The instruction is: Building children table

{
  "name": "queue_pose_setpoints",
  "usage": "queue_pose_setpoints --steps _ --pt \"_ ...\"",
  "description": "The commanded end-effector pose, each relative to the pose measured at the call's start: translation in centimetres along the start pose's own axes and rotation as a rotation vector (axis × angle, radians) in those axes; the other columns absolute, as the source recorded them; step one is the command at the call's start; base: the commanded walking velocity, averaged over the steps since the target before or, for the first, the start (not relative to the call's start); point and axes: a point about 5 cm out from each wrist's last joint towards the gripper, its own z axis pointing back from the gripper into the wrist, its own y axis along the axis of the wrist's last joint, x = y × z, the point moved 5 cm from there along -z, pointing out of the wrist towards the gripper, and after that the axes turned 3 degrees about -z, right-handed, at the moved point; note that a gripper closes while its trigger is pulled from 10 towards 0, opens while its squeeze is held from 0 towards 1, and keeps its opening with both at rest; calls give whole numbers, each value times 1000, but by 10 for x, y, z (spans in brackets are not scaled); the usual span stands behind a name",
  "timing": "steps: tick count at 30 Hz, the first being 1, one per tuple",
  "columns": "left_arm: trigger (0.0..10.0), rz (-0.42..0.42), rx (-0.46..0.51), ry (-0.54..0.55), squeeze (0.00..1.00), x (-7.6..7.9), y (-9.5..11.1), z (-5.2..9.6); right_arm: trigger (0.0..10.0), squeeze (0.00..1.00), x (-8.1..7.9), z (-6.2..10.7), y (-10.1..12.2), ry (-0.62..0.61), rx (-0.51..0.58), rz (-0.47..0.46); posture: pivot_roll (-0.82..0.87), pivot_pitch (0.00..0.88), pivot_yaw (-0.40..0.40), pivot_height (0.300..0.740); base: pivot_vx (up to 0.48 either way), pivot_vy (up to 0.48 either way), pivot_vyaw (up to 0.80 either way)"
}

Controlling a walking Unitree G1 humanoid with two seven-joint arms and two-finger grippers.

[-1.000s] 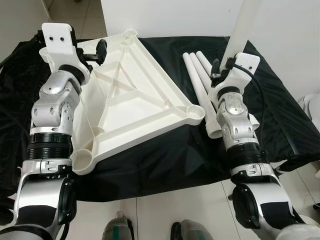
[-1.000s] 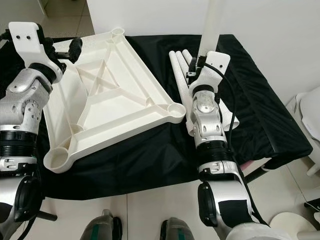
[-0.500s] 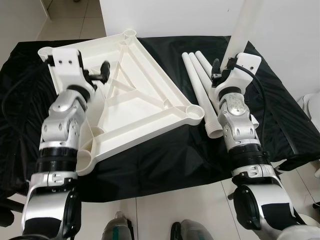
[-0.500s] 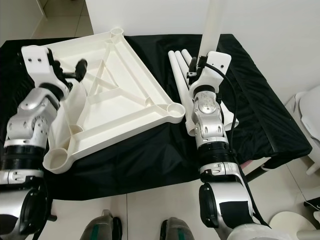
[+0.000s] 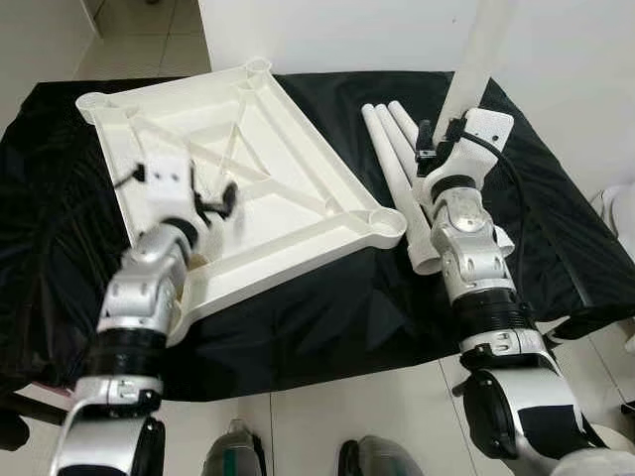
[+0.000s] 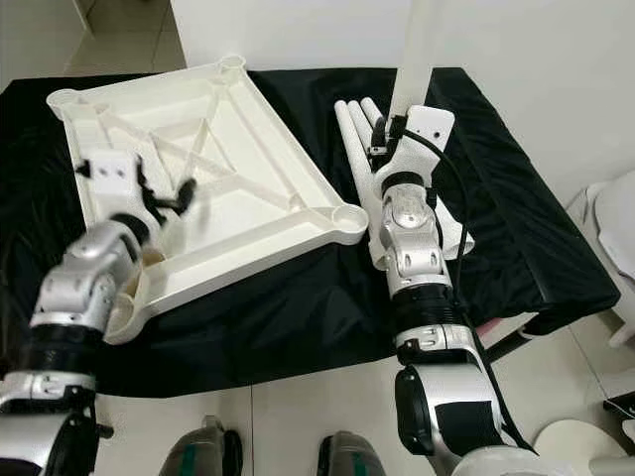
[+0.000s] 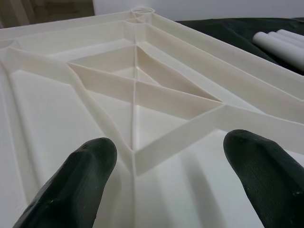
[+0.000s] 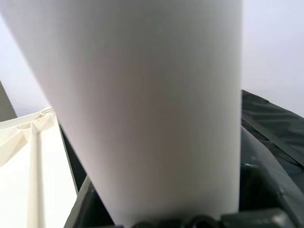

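Beside the tabletop [image 5: 288, 169], spare legs [image 5: 397, 159] lie.

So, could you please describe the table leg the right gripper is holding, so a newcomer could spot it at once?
On the black cloth, right of the upturned white tabletop, lie three white tubes. Just beside them the right gripper holds a fourth white tube. Unlike the others, it stands nearly upright, rising out of the picture's top.

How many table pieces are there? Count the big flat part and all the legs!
Upside-down white tabletop: 1
White table legs lying on the black cloth: 3
White table leg held upright in the right end effector: 1
Total: 5 pieces
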Motion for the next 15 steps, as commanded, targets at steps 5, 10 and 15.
queue_pose_setpoints --steps 5,10,15 --pt "10000 -28 -13 -89 0 19 -5 3 10000 0 -3 2 1 8 16 -10 -52 0 23 740 0 0 0" --pt "10000 -84 20 -169 0 41 1 4 10000 0 -8 2 -1 25 9 -15 -38 0 18 740 0 0 0" --pt "10000 -103 38 -209 0 54 6 5 10000 0 -10 1 -1 35 12 -11 -31 0 16 740 0 0 0"
